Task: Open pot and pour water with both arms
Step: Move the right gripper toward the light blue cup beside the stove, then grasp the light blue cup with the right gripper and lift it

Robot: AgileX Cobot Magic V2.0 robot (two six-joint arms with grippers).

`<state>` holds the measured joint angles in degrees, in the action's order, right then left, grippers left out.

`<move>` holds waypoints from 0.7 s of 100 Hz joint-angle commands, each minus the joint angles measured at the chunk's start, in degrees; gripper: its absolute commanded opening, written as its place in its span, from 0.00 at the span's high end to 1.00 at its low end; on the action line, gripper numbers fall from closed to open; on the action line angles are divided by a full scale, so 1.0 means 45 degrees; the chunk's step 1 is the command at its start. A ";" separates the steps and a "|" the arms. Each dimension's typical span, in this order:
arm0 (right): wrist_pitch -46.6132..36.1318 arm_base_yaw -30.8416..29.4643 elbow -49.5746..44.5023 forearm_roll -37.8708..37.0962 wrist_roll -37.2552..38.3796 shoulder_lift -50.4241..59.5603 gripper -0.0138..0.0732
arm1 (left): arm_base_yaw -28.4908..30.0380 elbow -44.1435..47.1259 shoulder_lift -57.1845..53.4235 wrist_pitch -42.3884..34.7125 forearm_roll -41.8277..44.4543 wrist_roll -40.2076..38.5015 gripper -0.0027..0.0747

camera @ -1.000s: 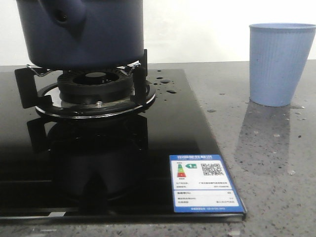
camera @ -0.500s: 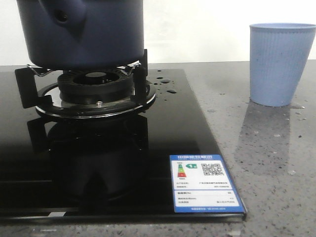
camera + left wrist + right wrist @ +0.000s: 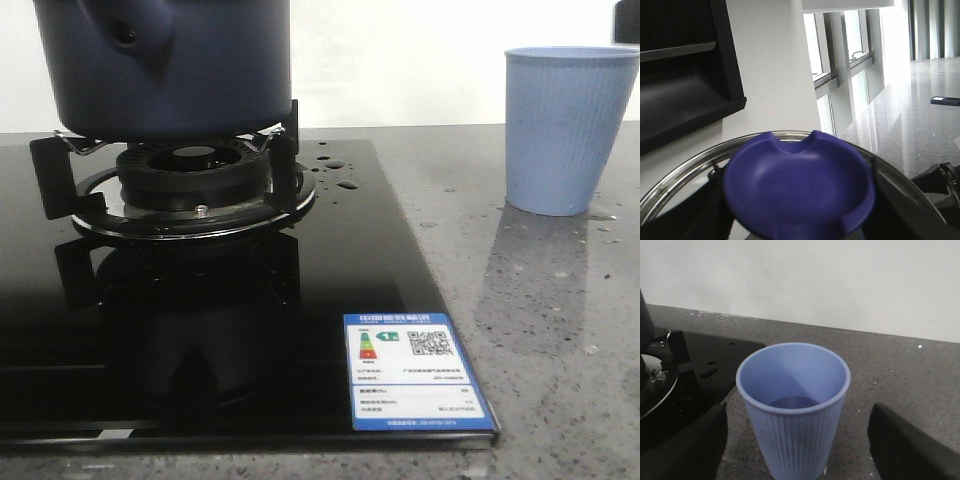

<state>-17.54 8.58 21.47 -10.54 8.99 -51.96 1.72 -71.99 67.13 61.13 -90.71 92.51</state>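
The dark navy pot [image 3: 165, 65] sits on the gas burner's supports [image 3: 190, 170] at the back left, its stubby side handle [image 3: 135, 35] facing me and its top cut off. In the left wrist view my left gripper [image 3: 799, 200] is shut on the lid's purple-blue knob [image 3: 800, 185], a dark finger on either side, with the lid's steel rim [image 3: 685, 167] curving around it. The light blue ribbed cup [image 3: 568, 128] stands on the counter at the right. My right gripper [image 3: 797, 440] is open, one finger on each side of the cup [image 3: 792, 410], not touching. A little water lies in the cup's bottom.
The black glass hob [image 3: 330, 260] carries an energy label [image 3: 415, 372] at its front right corner and water drops [image 3: 335, 175] beside the burner. Grey speckled counter [image 3: 560, 330] spreads to the right. A dark object [image 3: 628, 18] shows at the upper right corner.
A dark object has come into the upper right corner of the front view, above the cup. Pot and cup have not moved.
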 commanded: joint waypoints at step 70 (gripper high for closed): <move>-0.5229 0.0124 0.0362 0.0706 0.0017 -0.4016 0.11 | 0.0015 -0.0500 -0.0324 -0.0167 -0.1275 -0.0127 0.62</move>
<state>-32.99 8.89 21.47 -7.84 8.99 -69.50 1.72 -71.99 67.13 61.13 -90.71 92.41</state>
